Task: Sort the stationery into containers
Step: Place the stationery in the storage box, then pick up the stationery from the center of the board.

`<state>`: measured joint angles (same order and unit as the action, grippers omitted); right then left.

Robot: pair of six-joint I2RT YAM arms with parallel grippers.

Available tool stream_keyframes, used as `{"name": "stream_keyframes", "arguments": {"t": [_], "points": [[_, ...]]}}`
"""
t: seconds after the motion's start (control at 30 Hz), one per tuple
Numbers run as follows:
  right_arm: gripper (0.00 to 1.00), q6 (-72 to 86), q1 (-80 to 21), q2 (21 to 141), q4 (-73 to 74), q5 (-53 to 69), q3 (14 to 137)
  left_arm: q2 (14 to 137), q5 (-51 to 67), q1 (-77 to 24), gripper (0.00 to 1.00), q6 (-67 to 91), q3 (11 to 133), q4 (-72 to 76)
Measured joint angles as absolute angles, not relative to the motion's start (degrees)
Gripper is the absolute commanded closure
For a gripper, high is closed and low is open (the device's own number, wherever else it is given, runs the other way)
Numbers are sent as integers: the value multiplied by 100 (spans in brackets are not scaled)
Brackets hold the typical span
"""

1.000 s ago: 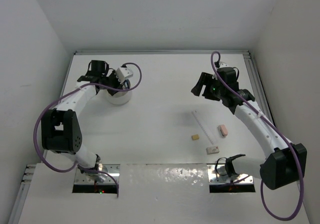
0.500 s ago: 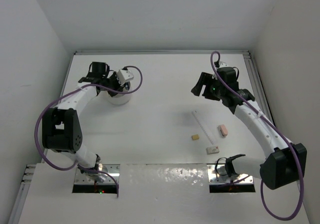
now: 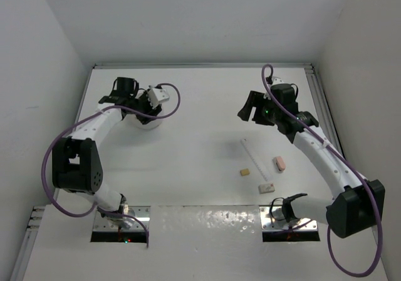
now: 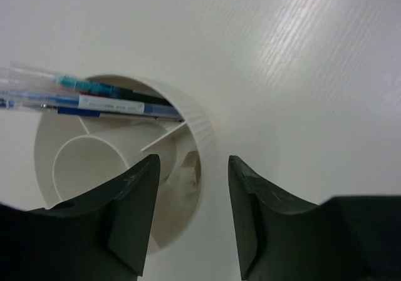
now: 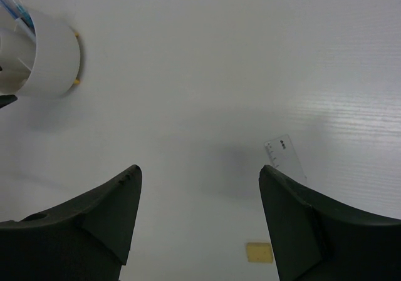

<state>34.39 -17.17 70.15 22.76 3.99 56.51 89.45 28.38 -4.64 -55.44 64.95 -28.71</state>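
Left end effector [image 4: 192, 168] (released) hovers over tub [image 4: 204, 129] edge; right end effector [image 5: 200, 176] hangs released.

Pens [image 4: 94, 102] jutting over tub [image 4: 203, 137] rim, dividers [image 4: 160, 138] inside, open table [image 3: 200, 137] between tub and ruler [image 3: 254, 159]

Pens [image 4: 106, 106] lie in the tub [image 4: 204, 137] (ruler [image 3: 254, 158] far right).
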Motion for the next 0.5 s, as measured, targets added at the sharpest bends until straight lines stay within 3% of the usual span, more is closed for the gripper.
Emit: {"name": "stream_keyframes", "arguments": {"t": [0.17, 0.27, 0.5], "points": [[24, 3365, -1730, 6886, 2329, 427, 5651, 8462, 3002, -1253, 47, -5371, 6565, -2993], [22, 3343, -1599, 6617, 2528, 377, 5651, 8202, 2912, -2342, 42, -5061, 6569, -2882], [21, 3345, -615, 5780, 3406, -45, 5651, 8858, 2696, -4676, 45, -3927, 6628, -2405]]}}
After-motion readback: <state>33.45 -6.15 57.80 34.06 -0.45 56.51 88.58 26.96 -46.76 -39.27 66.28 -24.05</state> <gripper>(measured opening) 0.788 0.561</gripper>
